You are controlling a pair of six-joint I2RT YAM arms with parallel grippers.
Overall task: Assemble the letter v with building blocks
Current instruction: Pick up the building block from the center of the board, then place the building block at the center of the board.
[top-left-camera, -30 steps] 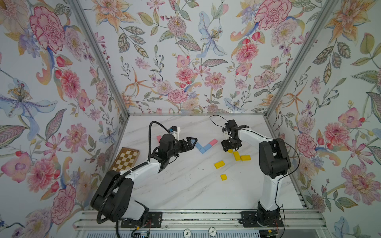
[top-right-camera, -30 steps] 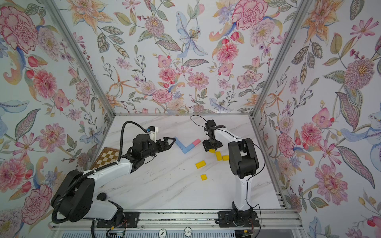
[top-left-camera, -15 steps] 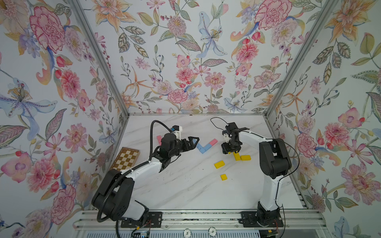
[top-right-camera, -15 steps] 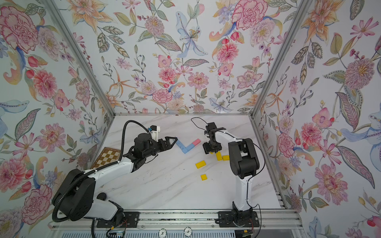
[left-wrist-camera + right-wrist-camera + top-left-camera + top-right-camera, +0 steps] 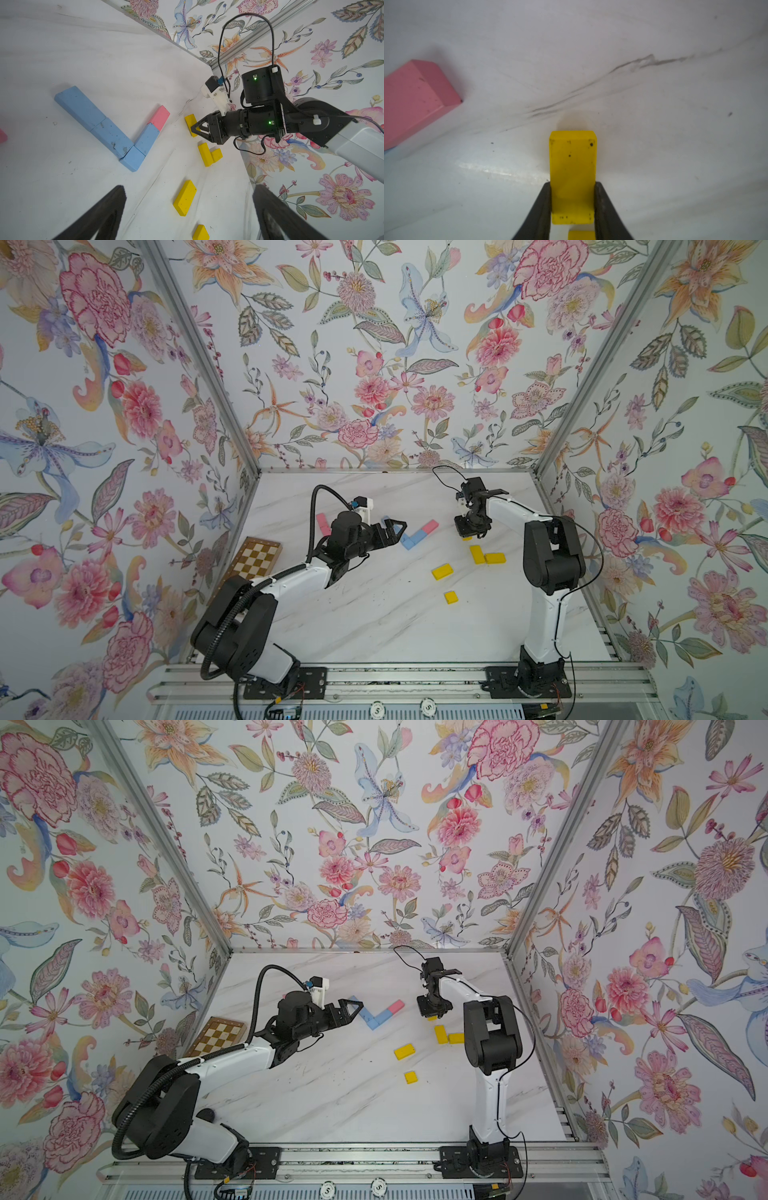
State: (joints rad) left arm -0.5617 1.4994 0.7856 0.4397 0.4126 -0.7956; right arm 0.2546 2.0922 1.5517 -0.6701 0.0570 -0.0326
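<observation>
Your right gripper (image 5: 572, 184) pinches the yellow block (image 5: 572, 158): lift it straight, join it to the pink block (image 5: 415, 97); the left gripper (image 5: 398, 527) is spread.

Matte oblong blocks (image 5: 80, 106): light blue, pink, yellow
Flat square board (image 5: 256, 558): brown-cream checks
Table (image 5: 374, 626): white, grey-veined
Walls (image 5: 374, 364): floral

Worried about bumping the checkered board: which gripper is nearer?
Left. Left gripper hovers by the blue blocks; right gripper, gripping a yellow block, is beyond them from the board.
</observation>
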